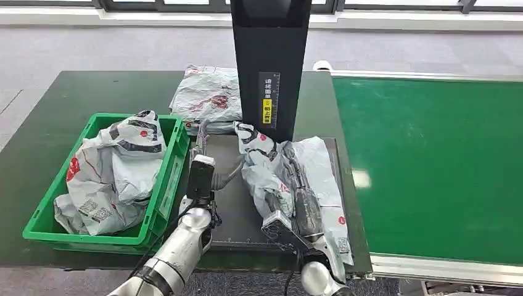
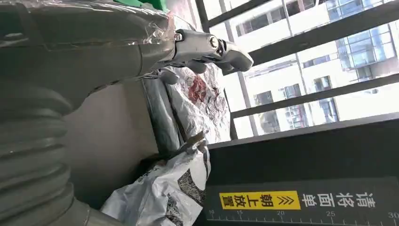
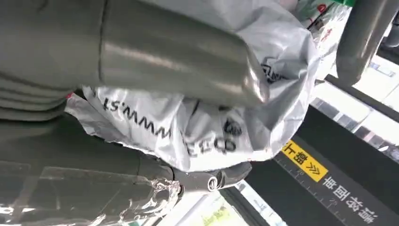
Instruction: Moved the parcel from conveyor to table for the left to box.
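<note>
A grey-white plastic parcel [image 1: 316, 161] lies crumpled on the dark mat [image 1: 232, 206] in front of the black post. My right hand [image 1: 297, 191] grips it from the near side; the right wrist view shows the thumb [image 3: 179, 61] over the parcel [image 3: 211, 134] and a finger [image 3: 207, 179] beneath it. My left hand [image 1: 200, 147] hovers at the mat's left edge, beside the green bin [image 1: 170, 176], fingers [image 2: 211, 47] stretched out and holding nothing. The parcel's far left corner lies close to that hand.
The green bin holds another bagged parcel [image 1: 111, 176]. A third parcel [image 1: 206, 95] lies at the table's back, left of the black post [image 1: 270, 61]. The green conveyor belt [image 1: 432, 166] runs along the right. The table's front edge is near my arms.
</note>
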Robot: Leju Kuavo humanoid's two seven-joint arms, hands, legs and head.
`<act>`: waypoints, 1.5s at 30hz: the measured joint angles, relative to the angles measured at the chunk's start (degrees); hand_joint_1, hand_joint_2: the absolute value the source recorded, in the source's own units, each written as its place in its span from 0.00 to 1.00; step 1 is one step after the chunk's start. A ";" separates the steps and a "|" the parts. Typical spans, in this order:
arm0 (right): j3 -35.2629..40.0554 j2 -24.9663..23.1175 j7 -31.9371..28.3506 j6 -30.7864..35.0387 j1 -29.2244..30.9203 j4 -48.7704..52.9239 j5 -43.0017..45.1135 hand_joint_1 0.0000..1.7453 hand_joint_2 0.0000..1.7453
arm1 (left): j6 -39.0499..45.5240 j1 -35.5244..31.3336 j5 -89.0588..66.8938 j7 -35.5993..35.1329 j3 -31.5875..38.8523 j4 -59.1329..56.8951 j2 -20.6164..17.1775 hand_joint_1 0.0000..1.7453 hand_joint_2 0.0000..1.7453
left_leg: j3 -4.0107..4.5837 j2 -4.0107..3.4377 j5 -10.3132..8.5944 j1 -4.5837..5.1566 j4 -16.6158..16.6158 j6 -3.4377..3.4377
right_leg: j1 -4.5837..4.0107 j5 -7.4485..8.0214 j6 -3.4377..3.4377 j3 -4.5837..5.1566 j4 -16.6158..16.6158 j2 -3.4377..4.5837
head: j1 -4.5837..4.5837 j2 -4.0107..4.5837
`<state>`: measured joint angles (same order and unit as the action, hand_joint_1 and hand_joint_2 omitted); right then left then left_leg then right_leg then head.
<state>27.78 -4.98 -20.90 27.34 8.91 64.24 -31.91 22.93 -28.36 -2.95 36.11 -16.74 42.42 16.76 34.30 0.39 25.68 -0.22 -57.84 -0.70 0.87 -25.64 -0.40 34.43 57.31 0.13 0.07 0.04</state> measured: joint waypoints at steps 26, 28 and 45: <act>-9.62 0.77 -10.95 -21.58 0.71 0.15 37.99 0.00 0.00 | -12.03 -0.02 -2.58 2.36 -6.71 -1.88 -0.17 0.00 1.00 | 0.00 0.01 0.01 0.03 -0.02 0.03 | 0.03 0.02 -0.03 0.00 -0.02 -0.01 | 0.00 0.00; -9.71 0.81 -11.12 -21.64 0.83 0.13 37.83 0.00 0.00 | -12.09 -0.03 -2.60 2.38 -6.92 -1.92 -0.13 0.00 1.00 | 0.00 0.01 0.01 0.03 -0.02 0.03 | 0.03 0.02 -0.03 0.00 -0.02 -0.01 | 0.00 0.00; -16.48 1.51 -17.90 -19.98 5.54 -0.85 37.14 0.00 0.00 | -13.80 -1.58 -2.87 4.04 -10.30 -3.43 1.05 0.00 1.00 | 0.00 0.00 0.01 0.03 -0.03 0.03 | 0.03 0.03 -0.04 0.00 -0.01 0.01 | 0.00 0.00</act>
<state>11.30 -3.48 -38.80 7.37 14.45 63.39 5.22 9.13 -29.94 -5.82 40.15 -27.04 38.99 17.81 34.31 0.39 25.69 -0.19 -57.88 -0.67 0.89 -25.61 -0.44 34.42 57.30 0.14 0.07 0.04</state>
